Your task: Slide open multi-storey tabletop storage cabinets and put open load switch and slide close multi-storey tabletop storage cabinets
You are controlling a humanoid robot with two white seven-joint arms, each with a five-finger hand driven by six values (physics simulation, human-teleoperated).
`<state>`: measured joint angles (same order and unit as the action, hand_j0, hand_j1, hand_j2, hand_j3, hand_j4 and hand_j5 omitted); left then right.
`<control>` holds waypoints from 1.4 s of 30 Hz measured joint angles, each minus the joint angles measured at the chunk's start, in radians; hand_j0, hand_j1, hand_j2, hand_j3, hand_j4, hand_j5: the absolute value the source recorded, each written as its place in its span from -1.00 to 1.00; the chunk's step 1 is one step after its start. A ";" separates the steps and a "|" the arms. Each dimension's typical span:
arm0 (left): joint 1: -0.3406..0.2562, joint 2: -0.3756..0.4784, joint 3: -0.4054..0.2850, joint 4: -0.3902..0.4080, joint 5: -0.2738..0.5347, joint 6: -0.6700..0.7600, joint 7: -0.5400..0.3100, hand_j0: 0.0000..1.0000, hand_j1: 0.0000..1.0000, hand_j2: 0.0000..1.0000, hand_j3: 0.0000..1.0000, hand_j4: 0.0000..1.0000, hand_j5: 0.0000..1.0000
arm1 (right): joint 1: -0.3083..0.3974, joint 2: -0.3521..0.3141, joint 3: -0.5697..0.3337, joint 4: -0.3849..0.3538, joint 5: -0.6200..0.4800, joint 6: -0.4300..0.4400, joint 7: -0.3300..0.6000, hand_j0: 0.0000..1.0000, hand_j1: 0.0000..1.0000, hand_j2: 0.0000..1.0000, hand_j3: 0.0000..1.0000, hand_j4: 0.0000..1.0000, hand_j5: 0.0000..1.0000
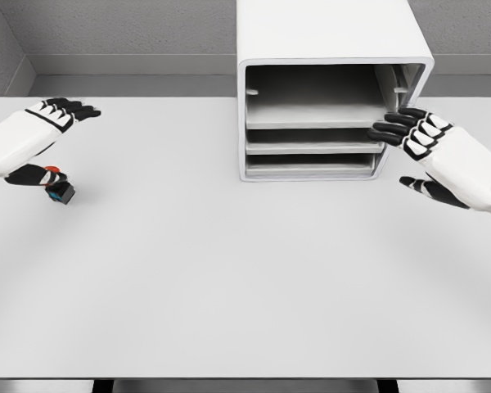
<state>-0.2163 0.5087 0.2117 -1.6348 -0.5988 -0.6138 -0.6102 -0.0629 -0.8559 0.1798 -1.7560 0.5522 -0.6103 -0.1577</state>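
The white multi-storey cabinet stands at the back of the table, right of the middle. Its front is open and shows three bare shelves. The load switch, a small black and blue block with a red knob, lies on the table at the far left. My left hand hovers over it with fingers spread, and the thumb tip is right beside the switch. My right hand is at the cabinet's right front edge. Its fingertips reach past that edge while the thumb hangs apart below.
The grey table stretches wide in front of the cabinet. Grey walls close off the back and the left side. The table's front edge runs along the bottom of the view.
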 measured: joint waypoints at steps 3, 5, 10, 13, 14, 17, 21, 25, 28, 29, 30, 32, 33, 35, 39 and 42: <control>0.000 0.021 0.001 -0.007 -0.009 0.000 -0.001 1.00 1.00 1.00 1.00 1.00 1.00 | -0.051 0.014 0.056 0.003 0.005 0.000 0.000 0.40 0.40 0.40 0.40 0.40 0.40; 0.003 0.028 0.003 -0.016 -0.010 0.000 -0.001 1.00 1.00 1.00 1.00 1.00 1.00 | -0.077 0.019 0.089 0.005 0.007 0.000 0.000 0.36 0.36 0.36 0.36 0.36 0.36; 0.060 0.084 0.001 -0.027 -0.017 0.000 -0.001 1.00 1.00 1.00 1.00 1.00 1.00 | -0.167 0.055 0.149 0.022 0.005 0.000 0.019 0.39 0.39 0.39 0.39 0.39 0.39; 0.067 0.113 0.000 -0.030 -0.021 0.000 -0.001 1.00 1.00 1.00 1.00 1.00 1.00 | -0.222 0.092 0.181 0.058 0.002 0.000 0.031 0.38 0.38 0.38 0.38 0.38 0.38; 0.067 0.119 0.001 -0.027 -0.030 0.000 -0.001 1.00 1.00 1.00 1.00 1.00 1.00 | -0.230 0.104 0.192 0.071 0.002 0.000 0.033 0.38 0.38 0.38 0.38 0.38 0.38; 0.060 0.131 -0.002 0.007 -0.061 0.000 -0.001 1.00 1.00 1.00 1.00 1.00 1.00 | -0.245 0.136 0.211 0.098 0.002 0.000 0.043 0.38 0.38 0.38 0.38 0.38 0.38; 0.054 0.139 -0.018 0.084 -0.081 0.000 -0.001 1.00 1.00 1.00 1.00 1.00 1.00 | -0.270 0.175 0.223 0.126 0.002 0.000 0.064 0.38 0.38 0.38 0.38 0.38 0.38; 0.028 0.137 -0.060 0.118 -0.084 0.000 -0.001 1.00 1.00 1.00 1.00 1.00 1.00 | -0.333 0.215 0.259 0.197 0.001 0.000 0.075 0.38 0.38 0.38 0.38 0.38 0.38; 0.025 0.135 -0.084 0.144 -0.061 0.000 -0.001 1.00 1.00 1.00 1.00 1.00 1.00 | -0.360 0.237 0.283 0.242 0.001 0.000 0.077 0.38 0.38 0.38 0.38 0.38 0.38; 0.020 0.134 -0.088 0.156 -0.052 0.000 -0.001 1.00 1.00 1.00 1.00 1.00 1.00 | -0.367 0.243 0.289 0.255 0.001 0.000 0.078 0.38 0.38 0.38 0.38 0.38 0.38; 0.005 0.133 -0.091 0.171 -0.046 0.001 -0.001 1.00 1.00 1.00 1.00 1.00 1.00 | -0.370 0.248 0.292 0.265 0.002 0.000 0.078 0.38 0.38 0.38 0.38 0.38 0.38; -0.003 0.130 -0.100 0.200 -0.040 0.000 -0.001 1.00 1.00 1.00 1.00 1.00 1.00 | -0.387 0.257 0.297 0.284 0.001 0.000 0.078 0.38 0.38 0.38 0.38 0.38 0.38; -0.005 0.129 -0.107 0.210 -0.038 0.000 -0.001 1.00 1.00 1.00 1.00 1.00 1.00 | -0.397 0.262 0.299 0.295 0.001 0.000 0.078 0.38 0.38 0.38 0.38 0.38 0.38; -0.011 0.128 -0.124 0.225 -0.035 0.000 -0.001 1.00 1.00 1.00 1.00 1.00 1.00 | -0.423 0.278 0.307 0.326 0.001 0.000 0.078 0.38 0.38 0.38 0.38 0.38 0.38; -0.041 0.125 -0.155 0.248 -0.033 0.001 -0.001 1.00 1.00 1.00 1.00 1.00 1.00 | -0.475 0.291 0.338 0.378 0.000 0.000 0.077 0.39 0.39 0.39 0.39 0.39 0.39; -0.049 0.121 -0.165 0.270 -0.034 0.000 -0.001 0.92 0.92 0.92 0.92 0.92 0.92 | -0.520 0.292 0.375 0.414 -0.007 0.000 0.073 0.39 0.39 0.39 0.39 0.39 0.39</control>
<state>-0.2654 0.6297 0.0467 -1.3644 -0.6325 -0.6135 -0.6114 -0.5829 -0.5634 0.5548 -1.3417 0.5451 -0.6107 -0.0845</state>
